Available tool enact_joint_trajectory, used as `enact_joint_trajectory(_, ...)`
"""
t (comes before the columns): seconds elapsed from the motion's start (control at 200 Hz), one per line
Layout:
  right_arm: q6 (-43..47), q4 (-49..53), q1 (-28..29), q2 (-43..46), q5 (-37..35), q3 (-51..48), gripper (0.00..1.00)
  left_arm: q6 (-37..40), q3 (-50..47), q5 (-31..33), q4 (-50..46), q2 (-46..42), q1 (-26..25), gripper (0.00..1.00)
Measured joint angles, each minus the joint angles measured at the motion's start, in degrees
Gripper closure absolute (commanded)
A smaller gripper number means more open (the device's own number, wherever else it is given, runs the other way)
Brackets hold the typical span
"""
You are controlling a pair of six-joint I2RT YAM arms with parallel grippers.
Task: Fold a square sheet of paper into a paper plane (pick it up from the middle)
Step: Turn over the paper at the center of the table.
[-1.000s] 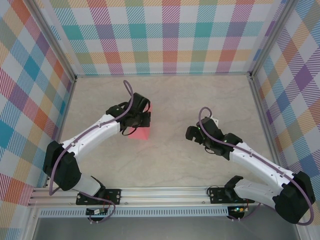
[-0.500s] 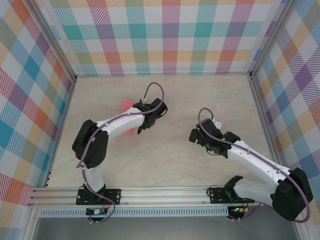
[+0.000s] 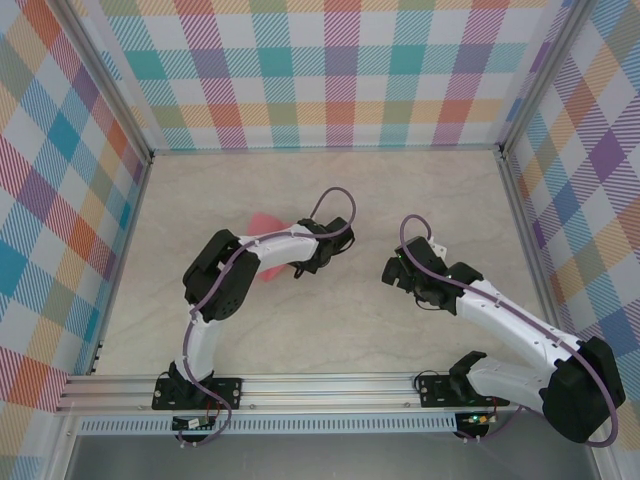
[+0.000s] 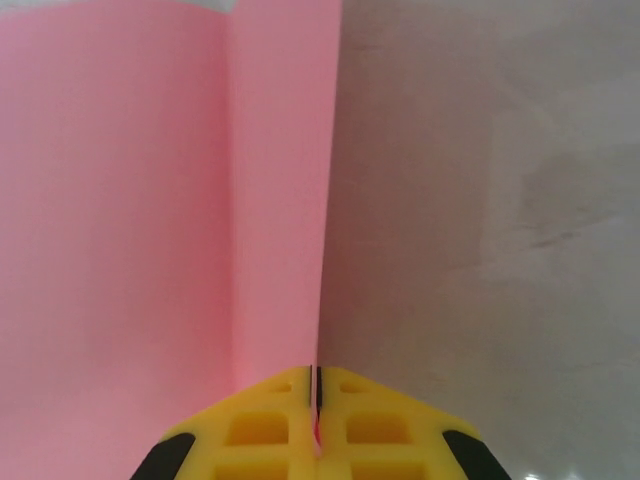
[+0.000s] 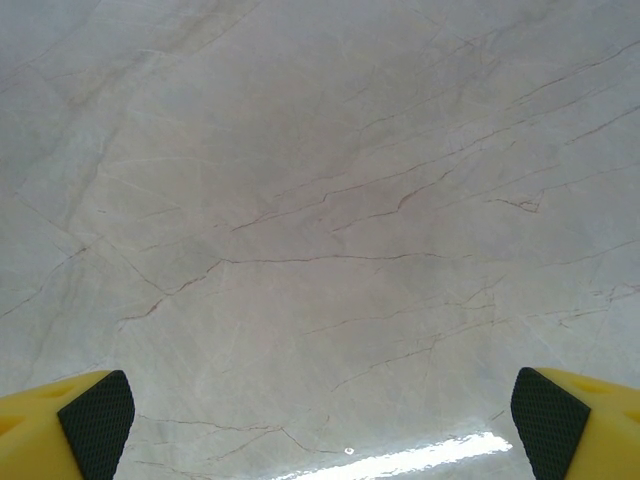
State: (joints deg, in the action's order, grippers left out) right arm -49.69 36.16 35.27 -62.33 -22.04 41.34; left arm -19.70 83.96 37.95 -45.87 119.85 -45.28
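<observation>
From above, we see the left arm folded back on itself over the middle-left of the table (image 3: 330, 330), its white forearm reaching rightward to a black wrist. The left gripper (image 3: 303, 262) sits low there, turned back toward the arm's own elbow. The square sheet of paper (image 3: 264, 221) lies partly under that forearm. One salmon-pink corner shows on the far side of the arm and another patch on the near side, just beside the gripper. From this height we cannot tell how the jaws stand. The right gripper (image 3: 392, 272) hangs over bare table to the right of centre, well apart from the paper. A purple cable (image 3: 415, 240) loops over its wrist. Checked walls (image 3: 320, 70) close in the table on three sides.

In the left wrist view, the left gripper (image 4: 316, 377) has its yellow fingers (image 4: 260, 425) pressed together, pinching the sheet's edge, a thin pink line between them. The square sheet of paper (image 4: 130, 200) spreads away to the left of the grip, with a straight crease running close to its right edge. To the right lies bare marbled table (image 4: 490, 200).

In the right wrist view, the right gripper (image 5: 320, 410) is spread wide. Its black pads (image 5: 98, 412) sit at the two lower corners, with nothing between them. Below is veined grey table (image 5: 320, 200).
</observation>
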Motion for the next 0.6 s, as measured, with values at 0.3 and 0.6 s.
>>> enact_joint_trajectory(0.3,-0.74,0.83,-0.42,0.0,0.15,0.0,0.0,-2.23,-0.24,-7.69,1.75,-0.48,-0.44,0.6)
enact_joint_trajectory(0.6,-0.68,0.94,-0.83,-0.07,1.2,0.17,0.0,-3.43,-6.19,-23.28,8.79,-21.51,-0.24,0.32)
